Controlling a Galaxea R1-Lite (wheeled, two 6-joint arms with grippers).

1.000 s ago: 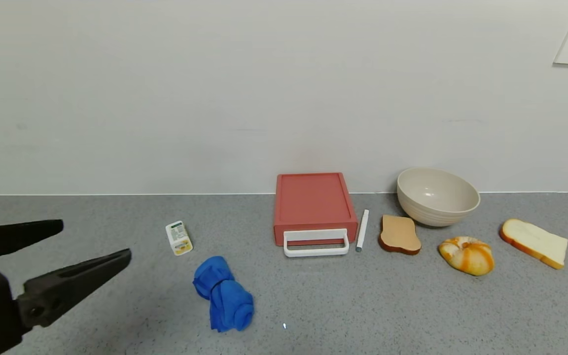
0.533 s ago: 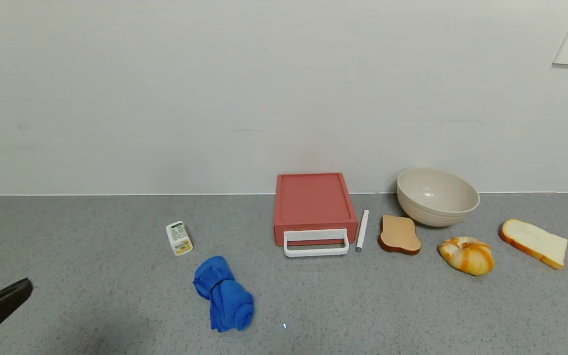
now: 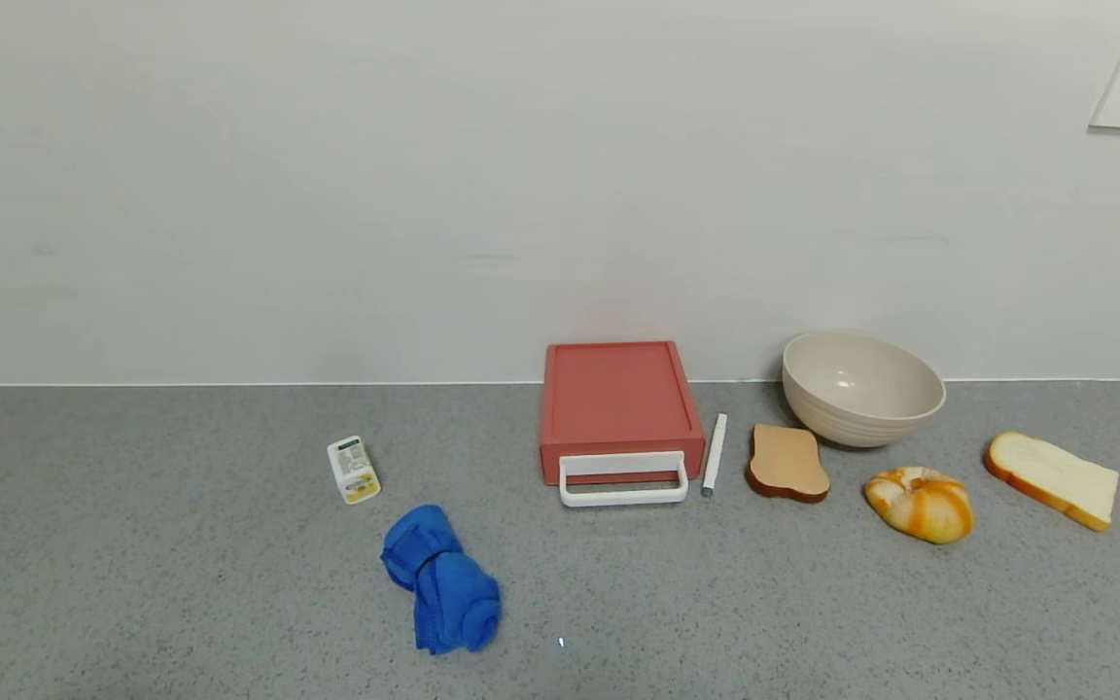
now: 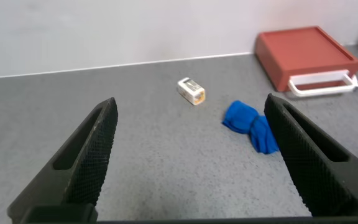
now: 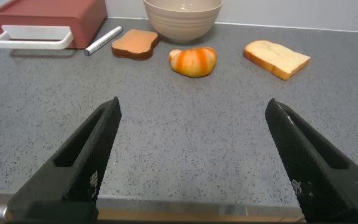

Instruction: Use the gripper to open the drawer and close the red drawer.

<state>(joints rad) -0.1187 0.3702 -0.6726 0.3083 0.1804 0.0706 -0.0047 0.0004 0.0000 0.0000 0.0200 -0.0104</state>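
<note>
The salmon-red drawer (image 3: 618, 403) stands against the back wall, shut, with its white loop handle (image 3: 623, 479) facing front. It also shows in the left wrist view (image 4: 306, 56) and the right wrist view (image 5: 45, 18). Neither gripper shows in the head view. My left gripper (image 4: 191, 124) is open and empty, high over the counter's front left, far from the drawer. My right gripper (image 5: 194, 121) is open and empty over the counter's front edge.
A beige bowl (image 3: 861, 387), white pen (image 3: 714, 454), brown toast slice (image 3: 787, 462), orange bun (image 3: 920, 502) and white bread slice (image 3: 1051, 479) lie right of the drawer. A blue cloth (image 3: 440, 578) and small white box (image 3: 353, 469) lie to its left.
My left gripper has drawn back toward the lower left and gone out of the head view. The drawer and other objects have not moved.
</note>
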